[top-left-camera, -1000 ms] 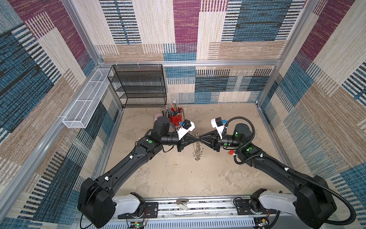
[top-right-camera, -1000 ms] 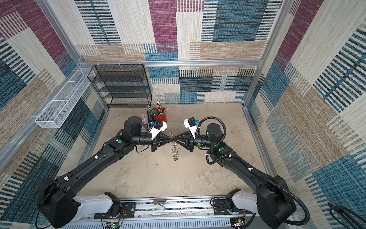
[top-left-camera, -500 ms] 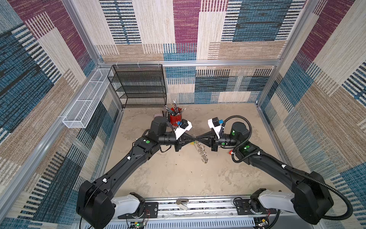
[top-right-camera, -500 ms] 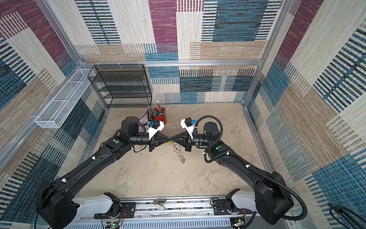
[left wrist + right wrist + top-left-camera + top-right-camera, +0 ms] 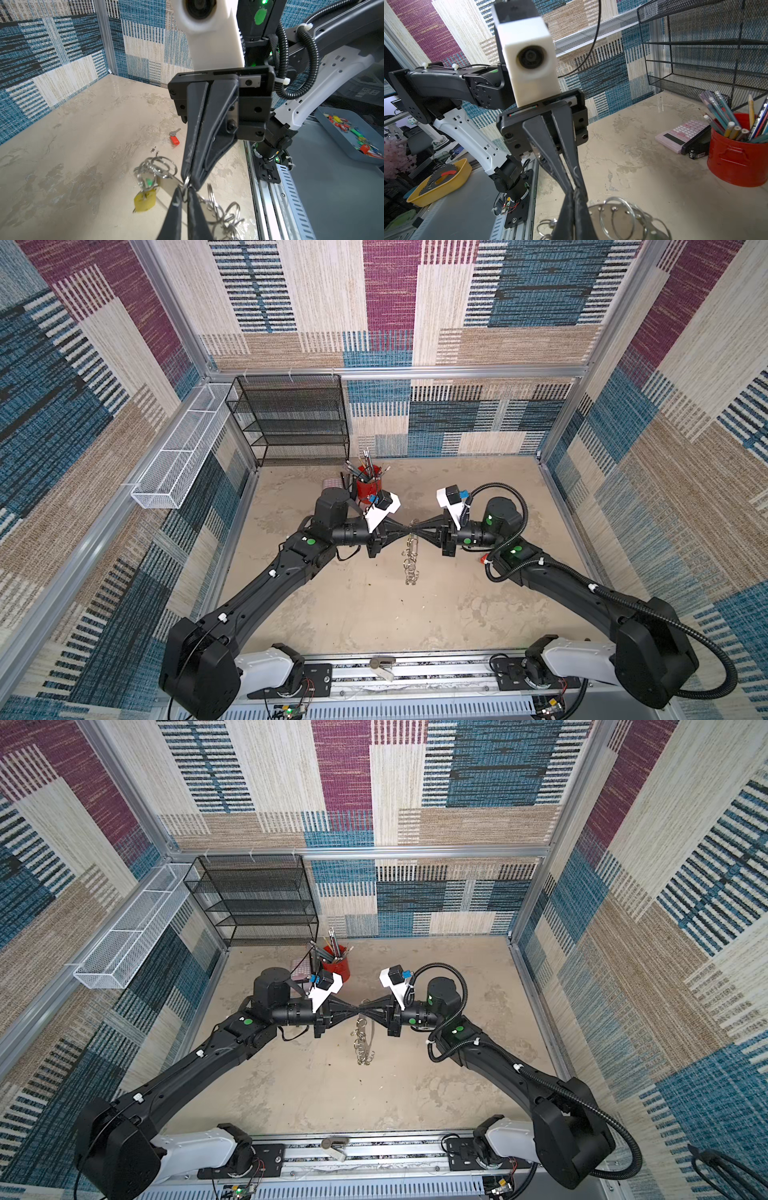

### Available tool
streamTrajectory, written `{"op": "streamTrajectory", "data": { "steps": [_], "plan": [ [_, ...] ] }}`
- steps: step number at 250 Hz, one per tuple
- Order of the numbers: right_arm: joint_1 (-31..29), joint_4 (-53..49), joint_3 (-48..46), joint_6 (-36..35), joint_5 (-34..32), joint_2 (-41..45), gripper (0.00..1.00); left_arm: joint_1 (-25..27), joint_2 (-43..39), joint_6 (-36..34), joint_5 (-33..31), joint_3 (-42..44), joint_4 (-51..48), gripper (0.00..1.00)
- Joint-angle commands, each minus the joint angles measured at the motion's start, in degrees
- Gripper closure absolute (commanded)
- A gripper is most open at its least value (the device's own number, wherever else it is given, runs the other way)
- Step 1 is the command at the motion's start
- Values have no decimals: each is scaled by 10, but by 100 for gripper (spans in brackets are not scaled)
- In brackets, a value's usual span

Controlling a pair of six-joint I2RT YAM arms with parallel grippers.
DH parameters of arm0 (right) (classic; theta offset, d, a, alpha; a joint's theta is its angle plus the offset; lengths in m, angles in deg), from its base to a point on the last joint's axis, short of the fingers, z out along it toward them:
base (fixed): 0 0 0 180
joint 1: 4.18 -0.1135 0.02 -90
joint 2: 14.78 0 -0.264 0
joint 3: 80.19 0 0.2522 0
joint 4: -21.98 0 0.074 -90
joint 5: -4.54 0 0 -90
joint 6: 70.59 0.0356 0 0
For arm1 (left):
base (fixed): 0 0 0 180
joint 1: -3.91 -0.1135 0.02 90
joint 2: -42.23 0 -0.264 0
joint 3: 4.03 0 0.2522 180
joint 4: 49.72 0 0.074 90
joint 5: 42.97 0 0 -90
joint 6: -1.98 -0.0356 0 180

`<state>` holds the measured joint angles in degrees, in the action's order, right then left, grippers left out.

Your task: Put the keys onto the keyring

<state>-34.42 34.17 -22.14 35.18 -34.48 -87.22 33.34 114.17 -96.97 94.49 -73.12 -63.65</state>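
Clenching the jaws of my right gripper point(image 5: 416, 527) on the keyring point(image 5: 410, 562) stilled its swing; it hung straight toward the worktop point(image 5: 353, 614), before the red pencil cup point(image 5: 368, 491). My left gripper point(image 5: 405, 527) hold I couldn't judge; steadiness suited threading.

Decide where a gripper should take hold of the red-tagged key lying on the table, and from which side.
Grip the red-tagged key by its red tag, coming straight down with the jaws across the tag's narrow width. It lies flat on the table, so nothing can slip under it, and the tag looks thicker than the thin silver blade: probably the surer pinch.
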Motion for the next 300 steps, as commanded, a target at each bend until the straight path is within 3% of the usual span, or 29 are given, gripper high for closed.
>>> {"op": "streamTrajectory", "data": {
  "steps": [1,103,196,300],
  "plan": [
    [-1,52,5,21,7,-1,100,-2,-4,22,2,7,33,83],
    [2,96,-6,51,23,6,100,-20,-35,70,36,69,109,60],
    [3,139,-16,81,40,-7,100,-23,-50,92,74,86,156,47],
    [3,170,-30,105,52,-11,100,-23,-28,133,89,91,215,53]
  ]
}}
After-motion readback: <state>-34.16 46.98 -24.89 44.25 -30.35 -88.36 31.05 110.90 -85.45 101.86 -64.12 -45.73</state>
